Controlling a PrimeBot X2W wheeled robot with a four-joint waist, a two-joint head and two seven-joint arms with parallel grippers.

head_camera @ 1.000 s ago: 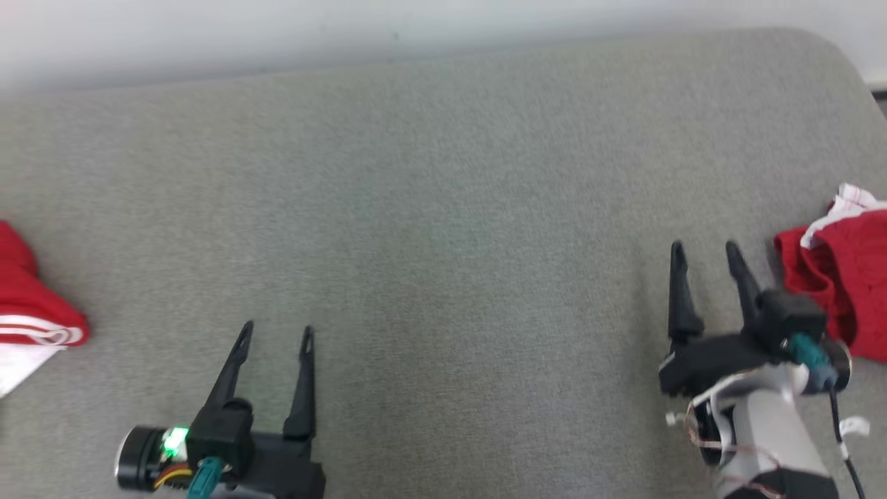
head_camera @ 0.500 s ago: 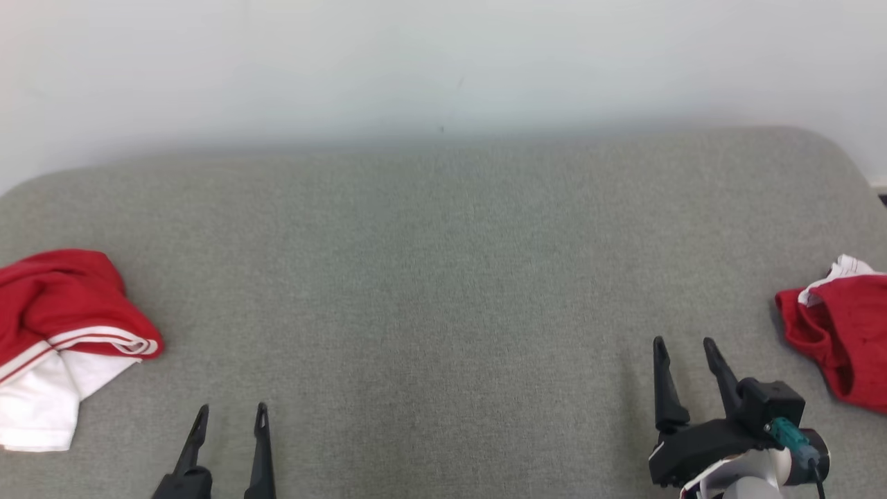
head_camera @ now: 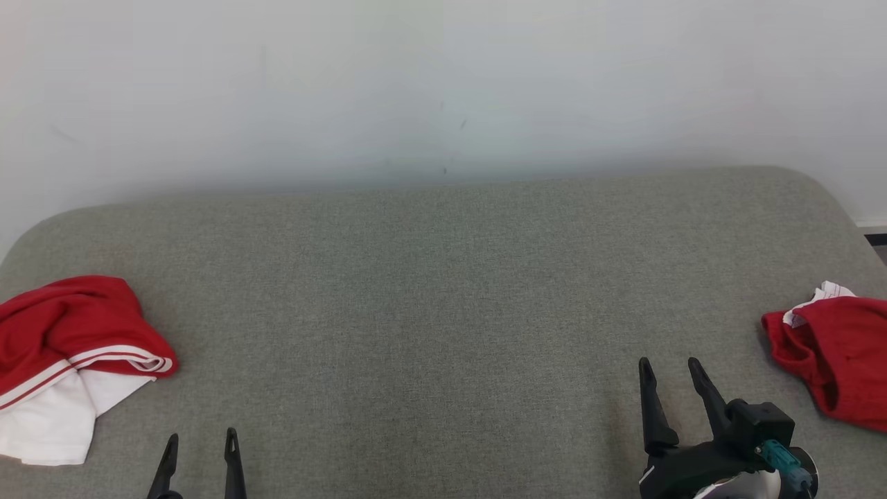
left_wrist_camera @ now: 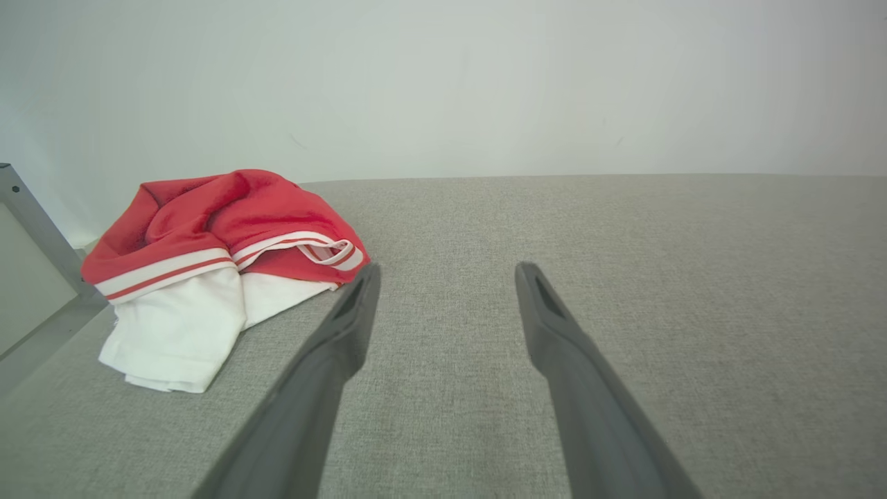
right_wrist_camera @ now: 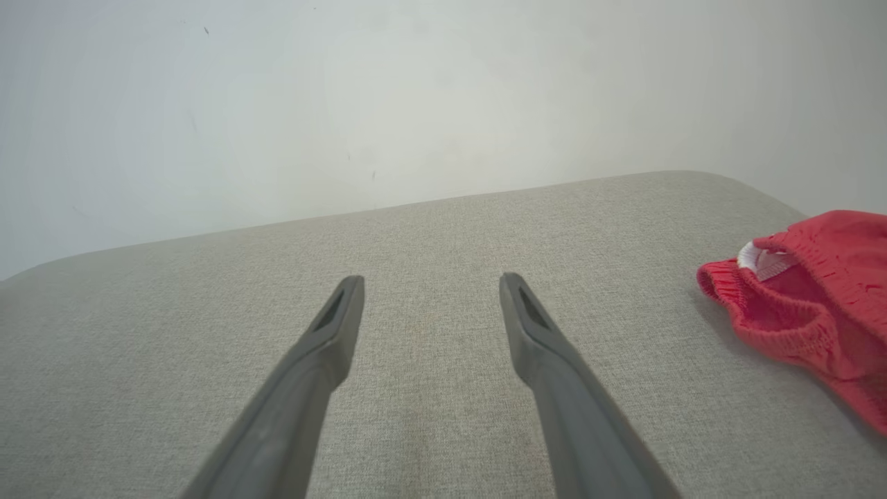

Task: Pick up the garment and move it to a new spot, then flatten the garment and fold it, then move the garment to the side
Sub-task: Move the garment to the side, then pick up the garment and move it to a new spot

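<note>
**A:** Quick — where's the garment?

**B:** There are two on the grey surface [head_camera: 443,291]. A red-and-white garment [head_camera: 76,326] lies crumpled at the far L edge, red part on top and white part spilling toward the robot. A red garment [head_camera: 838,353] w/ a gathered elastic waistband is bunched at the far R edge. Can't tell which one the task means.

**A:** Left gripper?

**B:** The left gripper [head_camera: 201,436] is low at the L of the head view, just the finger tips in frame. The fingers are parted w/ a moderate gap and nothing btwn them. It's near the red-and-white garment but apart from it.

**A:** And the right gripper?

**B:** The right gripper [head_camera: 669,364] is at the lower R — fingers likewise parted, holding nothing, pointing toward the white wall [head_camera: 443,83]. The red garment is off to its R, not touching.
</note>
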